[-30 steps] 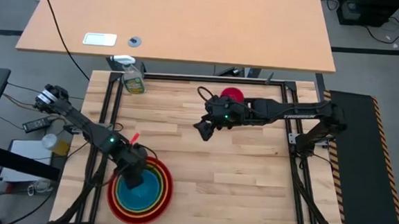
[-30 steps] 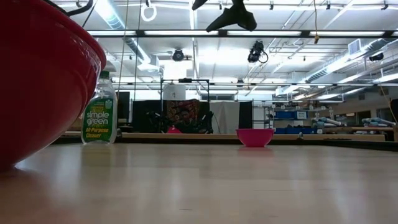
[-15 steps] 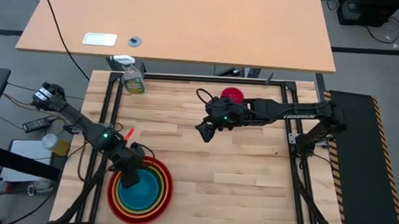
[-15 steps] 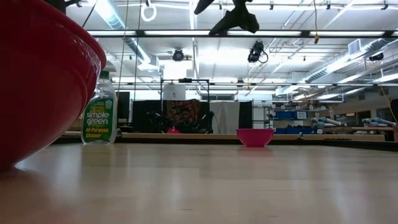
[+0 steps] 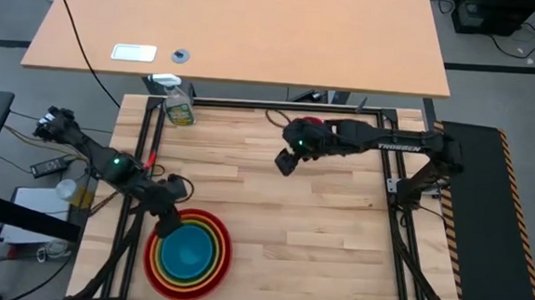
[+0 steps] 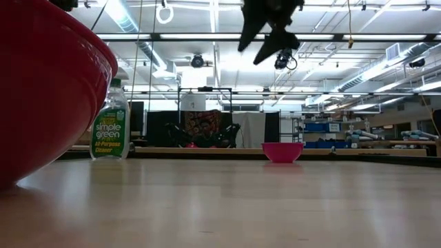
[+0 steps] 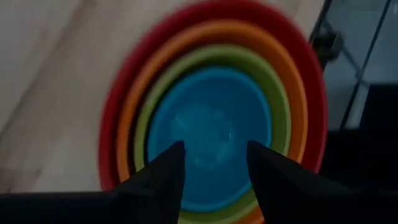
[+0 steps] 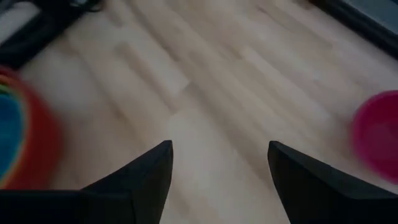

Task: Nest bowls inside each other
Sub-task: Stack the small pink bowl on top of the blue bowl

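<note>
Four bowls sit nested near the table's near left corner: red (image 5: 151, 266) outermost, then orange, yellow-green and blue (image 5: 190, 250) innermost. My left gripper (image 5: 166, 222) hangs open just over the stack's far left rim; in its wrist view the blue bowl (image 7: 214, 118) shows beyond its parted fingers. The small magenta bowl (image 5: 314, 125) stands upright on its base at the far side, partly hidden under my right arm. My right gripper (image 5: 287, 161) hovers wide open above the table just near and left of it. The magenta bowl (image 8: 376, 134) shows off to one side in the right wrist view.
A yellow-green spray bottle (image 5: 179, 107) stands at the far left corner. Black frame rails (image 5: 142, 142) run along the table's sides. Bare wood (image 5: 318, 237) lies between the stack and the magenta bowl. In the low view the red bowl (image 6: 41, 89) fills the left.
My left gripper has risen out of the blue bowl; the blue bowl stays nested in the stack. My right gripper has moved toward the far edge, closer to the magenta bowl, and tipped further down.
</note>
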Controlling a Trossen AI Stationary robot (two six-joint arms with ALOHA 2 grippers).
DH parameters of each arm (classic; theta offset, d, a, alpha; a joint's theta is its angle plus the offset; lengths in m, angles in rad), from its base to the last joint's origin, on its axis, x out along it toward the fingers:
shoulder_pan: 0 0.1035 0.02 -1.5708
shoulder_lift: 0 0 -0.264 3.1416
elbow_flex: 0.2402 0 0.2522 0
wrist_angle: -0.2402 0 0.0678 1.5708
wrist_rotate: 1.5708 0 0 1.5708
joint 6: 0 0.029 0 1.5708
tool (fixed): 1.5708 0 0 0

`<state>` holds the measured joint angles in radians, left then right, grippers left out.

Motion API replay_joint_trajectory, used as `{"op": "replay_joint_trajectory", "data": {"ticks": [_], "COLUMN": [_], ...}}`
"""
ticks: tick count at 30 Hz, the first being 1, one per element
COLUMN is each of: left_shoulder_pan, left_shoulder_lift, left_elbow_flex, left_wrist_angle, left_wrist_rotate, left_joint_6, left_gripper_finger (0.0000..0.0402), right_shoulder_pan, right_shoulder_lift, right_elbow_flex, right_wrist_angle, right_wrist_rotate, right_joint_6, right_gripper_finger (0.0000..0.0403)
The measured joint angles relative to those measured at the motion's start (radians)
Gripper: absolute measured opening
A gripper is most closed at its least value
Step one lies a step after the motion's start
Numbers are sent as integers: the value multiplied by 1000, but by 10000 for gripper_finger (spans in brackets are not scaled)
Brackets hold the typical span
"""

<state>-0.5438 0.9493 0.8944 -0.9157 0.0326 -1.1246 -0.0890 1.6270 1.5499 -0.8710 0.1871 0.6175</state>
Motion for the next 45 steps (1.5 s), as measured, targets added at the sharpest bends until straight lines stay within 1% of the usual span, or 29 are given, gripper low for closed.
{"op": "replay_joint_trajectory", "data": {"ticks": [4,7,10,13,17,19,22,29,35,39,42,45], "left_shoulder_pan": [13,27,39,43,58,67,89,122,122,127,129,129], "left_shoulder_lift": [-27,-30,-27,-27,-27,-27,-27,-27,-27,-27,-27,-27], "left_elbow_flex": [0,0,0,-1,-1,-1,-1,-1,-1,-2,-2,-2], "left_wrist_angle": [23,42,63,95,146,178,214,251,255,329,421,480], "left_wrist_rotate": [-96,-145,-173,-203,-247,-252,-258,-251,-248,-246,-246,-246], "left_joint_6": [-16,-33,-43,-36,-20,-9,-7,27,27,-10,-9,-7], "left_gripper_finger": [171,171,171,171,171,172,172,172,172,172,172,172], "right_shoulder_pan": [-103,-182,-265,-354,-461,-509,-564,-631,-647,-636,-617,-595], "right_shoulder_lift": [1,1,2,1,1,1,4,26,61,118,154,172], "right_elbow_flex": [-71,-137,-192,-250,-322,-356,-399,-489,-525,-528,-528,-528], "right_wrist_angle": [17,32,40,99,153,185,235,310,333,344,364,377], "right_wrist_rotate": [-25,14,39,8,3,-7,-50,-80,-87,-104,-107,-109], "right_joint_6": [-54,-63,-63,-64,-70,-71,-74,-94,-93,-97,-79,-70], "right_gripper_finger": [268,268,268,268,268,267,262,241,240,235,214,177]}}
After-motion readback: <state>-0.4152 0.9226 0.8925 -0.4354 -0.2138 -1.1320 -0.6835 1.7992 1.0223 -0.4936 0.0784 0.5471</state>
